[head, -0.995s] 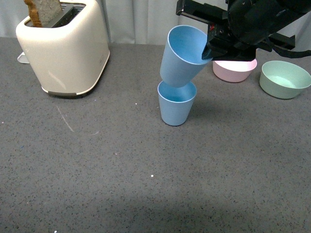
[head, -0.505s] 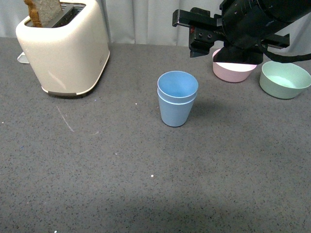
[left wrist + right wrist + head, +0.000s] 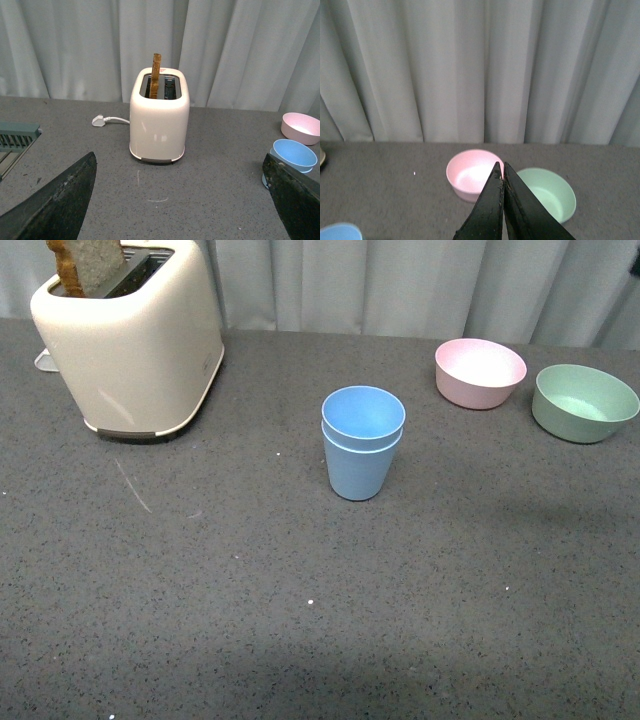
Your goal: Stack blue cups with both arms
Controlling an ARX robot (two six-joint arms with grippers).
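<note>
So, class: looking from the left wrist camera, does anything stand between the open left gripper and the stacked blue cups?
Nothing visible does. The blue cups sit nested near one finger of the left gripper, with bare table between. The toaster stands farther back, off that line.

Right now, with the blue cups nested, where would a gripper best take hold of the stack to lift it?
Probably by the lower cup's outer wall, just under the rims, coming from the side. The blue cups stand upright and taper toward the base, so a low pinch might slip, and gripping only the inner cup's rim could pull it out. The right gripper is shut and would need opening first.
</note>
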